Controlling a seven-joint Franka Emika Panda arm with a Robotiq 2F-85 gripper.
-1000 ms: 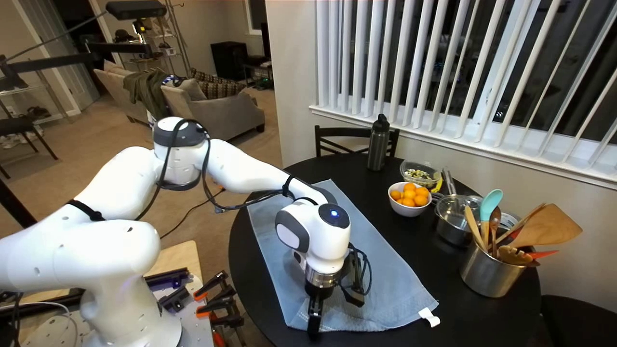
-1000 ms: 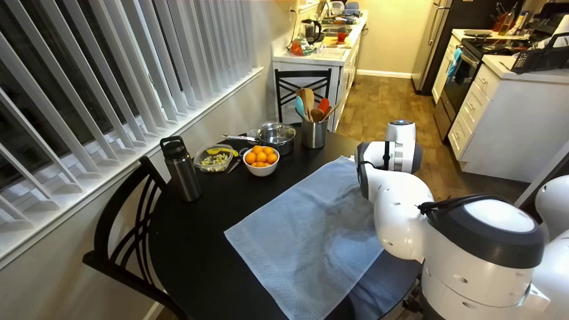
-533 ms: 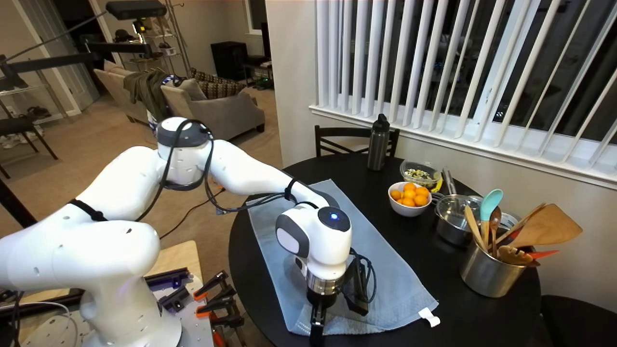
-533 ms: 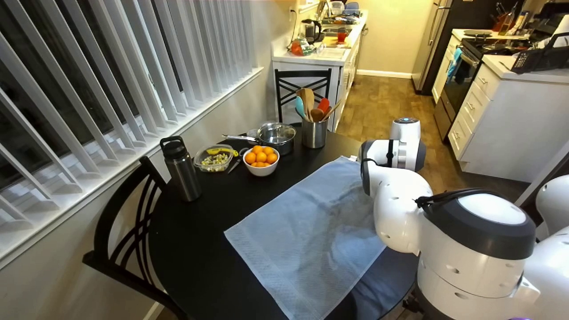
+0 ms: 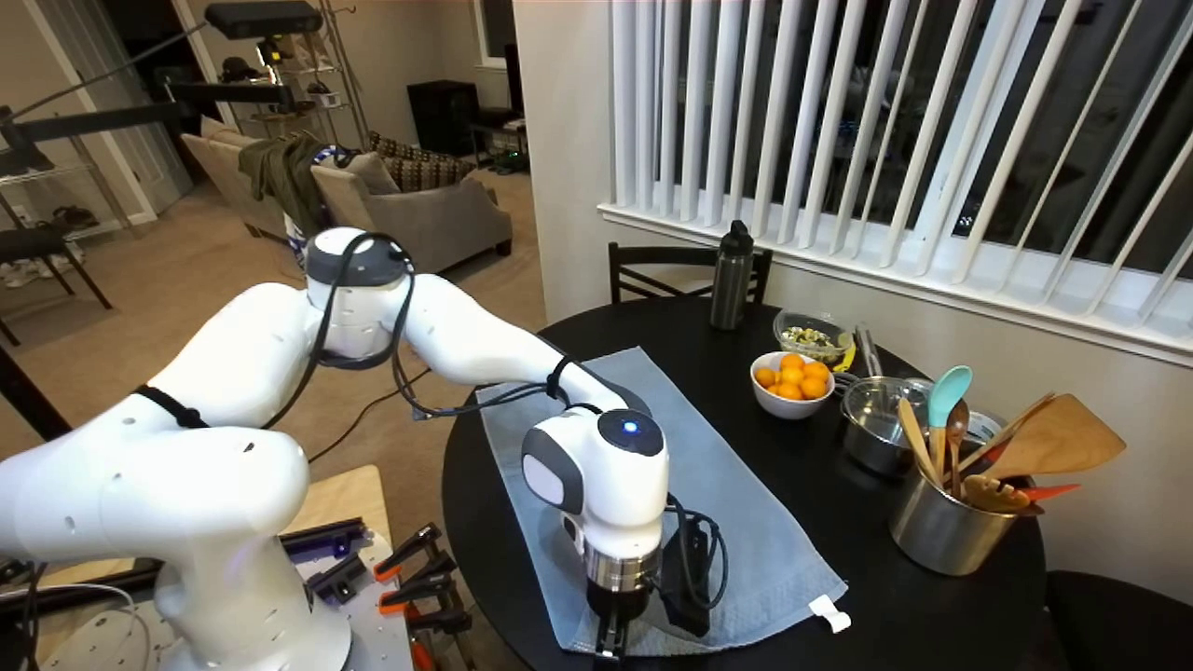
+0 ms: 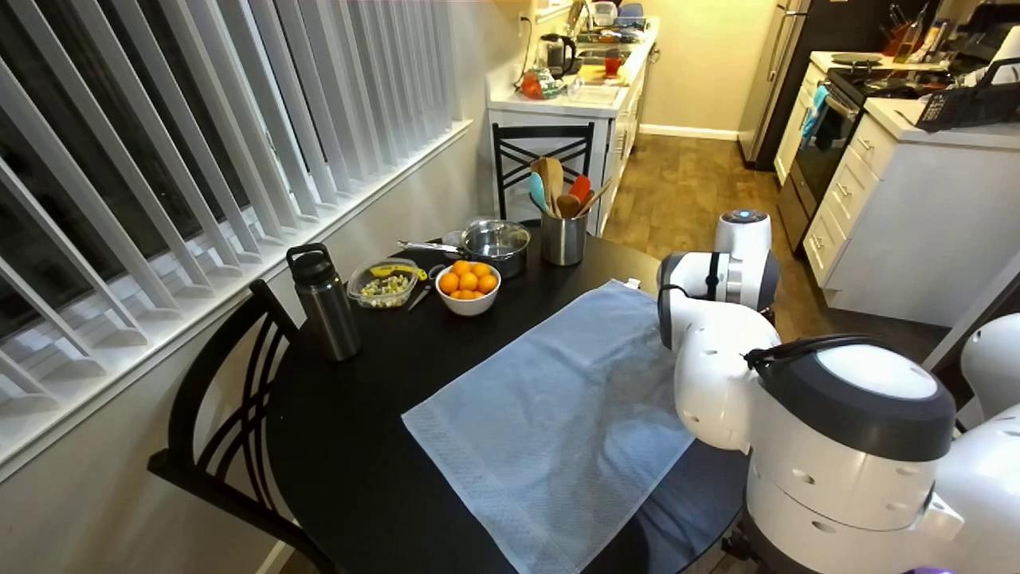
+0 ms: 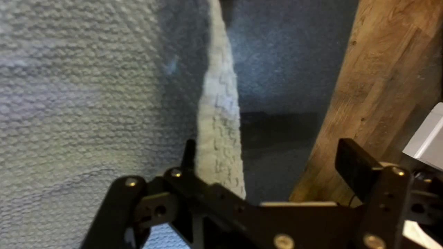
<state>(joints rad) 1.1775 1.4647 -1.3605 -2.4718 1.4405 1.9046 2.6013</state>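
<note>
A grey-blue towel (image 5: 708, 466) is spread over the round black table (image 6: 374, 430) in both exterior views. My gripper (image 5: 610, 645) points down at the towel's near edge, seen edge-on there; the arm hides it in the other exterior picture. In the wrist view the gripper (image 7: 266, 152) is open, its two fingers wide apart. A pale strip (image 7: 219, 138), apparently the towel's turned-up edge, runs between them close to the left finger (image 7: 188, 155) and is not clamped. Whether it touches that finger I cannot tell. Dark table surface and wooden floor show beyond it.
A white tag (image 5: 829, 612) sticks out at a towel corner. Farther back stand a bottle (image 5: 730, 280), a see-through container (image 5: 809, 340), a bowl of oranges (image 5: 783, 405), a pot (image 5: 871, 443) and a steel utensil holder (image 5: 946, 531). Chairs (image 6: 215, 430) flank the table.
The hand has shifted slightly toward the table's edge. The towel's near edge has shifted a little outward with it; the rest lies as before. The jaws have stayed open.
</note>
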